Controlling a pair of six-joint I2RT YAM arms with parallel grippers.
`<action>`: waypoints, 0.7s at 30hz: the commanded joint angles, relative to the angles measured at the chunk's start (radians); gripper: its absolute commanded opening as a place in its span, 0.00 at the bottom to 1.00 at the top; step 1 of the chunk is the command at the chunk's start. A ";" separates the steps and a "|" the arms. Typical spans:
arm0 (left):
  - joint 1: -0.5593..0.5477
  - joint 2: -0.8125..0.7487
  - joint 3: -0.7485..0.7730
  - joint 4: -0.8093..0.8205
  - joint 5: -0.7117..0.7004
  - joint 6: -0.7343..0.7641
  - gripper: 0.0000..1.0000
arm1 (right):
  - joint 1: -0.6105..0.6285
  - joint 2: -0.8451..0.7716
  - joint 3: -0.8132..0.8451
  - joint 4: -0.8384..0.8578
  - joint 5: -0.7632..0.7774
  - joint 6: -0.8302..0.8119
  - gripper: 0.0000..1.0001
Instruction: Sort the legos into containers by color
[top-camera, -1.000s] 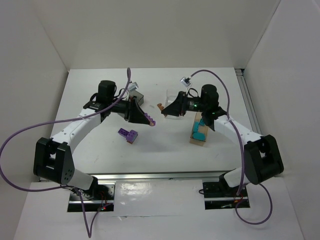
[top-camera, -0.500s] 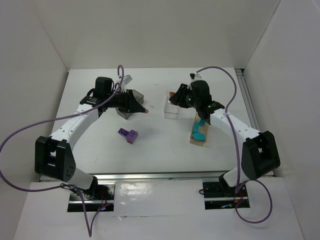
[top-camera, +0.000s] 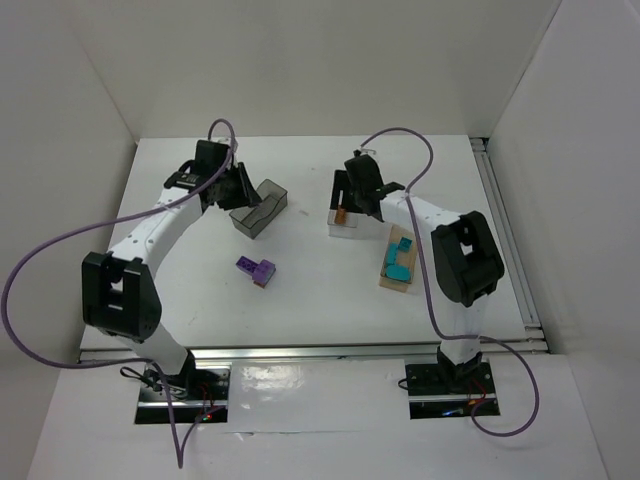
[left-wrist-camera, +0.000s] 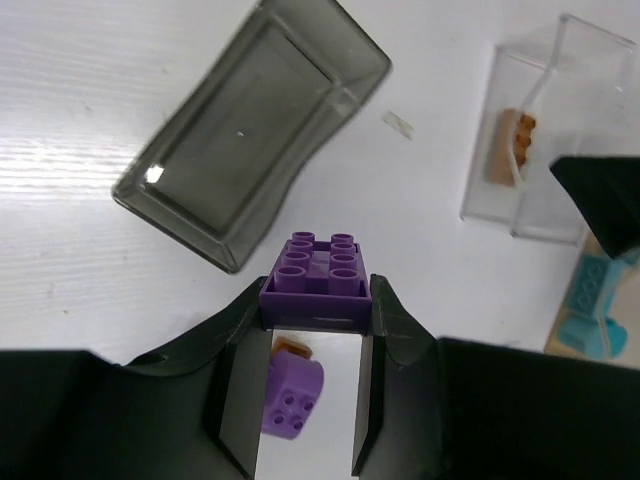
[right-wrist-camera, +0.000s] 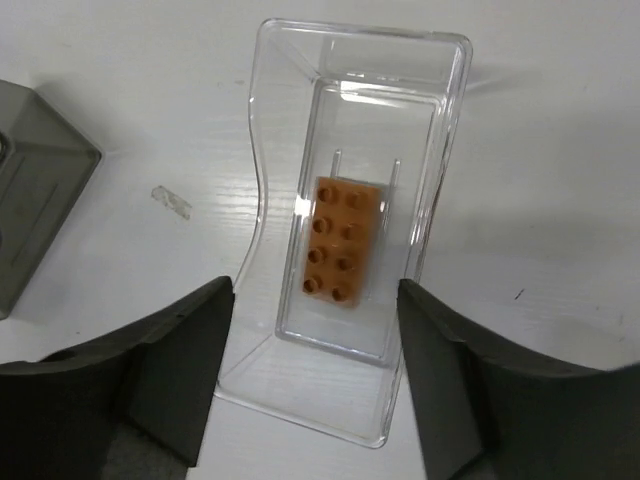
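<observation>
My left gripper (left-wrist-camera: 317, 302) is shut on a purple lego (left-wrist-camera: 318, 272), held just short of the dark smoky-grey container (left-wrist-camera: 255, 130), which has nothing in it. A second purple lego (left-wrist-camera: 291, 387) lies on the table below, with a bit of orange at its far end. My right gripper (right-wrist-camera: 315, 335) hangs open over the clear container (right-wrist-camera: 262, 190), where an orange-brown lego (right-wrist-camera: 341, 238) lies flat. In the top view, teal legos (top-camera: 400, 260) sit in the tan container (top-camera: 385, 281), the left gripper (top-camera: 243, 190) is beside the dark container (top-camera: 258, 208), and the right gripper (top-camera: 347, 200) is over the clear container (top-camera: 345, 230).
A small scrap of clear tape (left-wrist-camera: 400, 122) lies on the table between the dark and clear containers. White walls enclose the table at the back and sides. The loose purple lego (top-camera: 257, 270) lies in front of the dark container.
My right gripper has swung back over the clear container and opened, and the orange-brown lego now lies inside. My left arm has carried its purple lego back-left toward the dark container.
</observation>
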 joint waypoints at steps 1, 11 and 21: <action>0.015 0.075 0.090 -0.054 -0.111 -0.029 0.00 | 0.008 0.009 0.086 -0.036 0.067 -0.033 0.83; 0.024 0.305 0.250 -0.081 -0.139 -0.018 0.57 | 0.049 -0.276 -0.058 -0.045 0.129 -0.023 0.86; 0.015 0.004 0.162 -0.113 -0.177 -0.018 0.79 | 0.192 -0.428 -0.169 -0.087 -0.010 -0.069 0.87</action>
